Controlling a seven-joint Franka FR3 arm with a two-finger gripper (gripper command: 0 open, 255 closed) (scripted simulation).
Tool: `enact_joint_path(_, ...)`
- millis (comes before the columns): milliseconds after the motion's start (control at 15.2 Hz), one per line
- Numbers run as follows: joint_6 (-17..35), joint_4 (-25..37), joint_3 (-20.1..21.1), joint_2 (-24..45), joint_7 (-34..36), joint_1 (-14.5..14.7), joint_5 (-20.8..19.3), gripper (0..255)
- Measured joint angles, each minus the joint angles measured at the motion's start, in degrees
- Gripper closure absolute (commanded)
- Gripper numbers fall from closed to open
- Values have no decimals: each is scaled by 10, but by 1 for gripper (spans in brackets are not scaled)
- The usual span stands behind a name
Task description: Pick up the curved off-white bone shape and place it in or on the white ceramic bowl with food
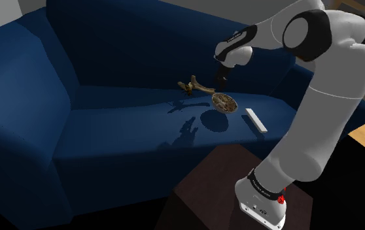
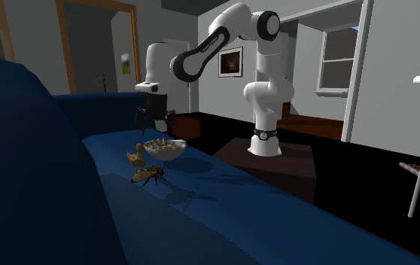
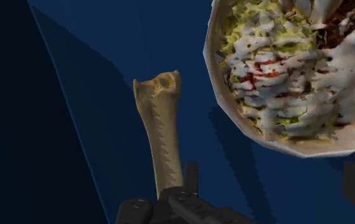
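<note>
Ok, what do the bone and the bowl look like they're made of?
The bone looks matte tan and hard, with a knobbed end and a jagged ridge along the shaft; real bone or a moulded copy, I can't say. The bowl has a smooth off-white rim, probably ceramic, though it shows no gloss.

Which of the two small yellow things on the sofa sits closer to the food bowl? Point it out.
The bone, right beside the bowl; the winged insect figure lies farther from it on the cushion.
</note>
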Motion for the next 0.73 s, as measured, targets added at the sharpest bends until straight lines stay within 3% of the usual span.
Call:
enact_joint_path(396,-18,147,63,134,-118,-81,94,0)
enact_joint_path(726,-5,173,82,174,-142,-103,116,0)
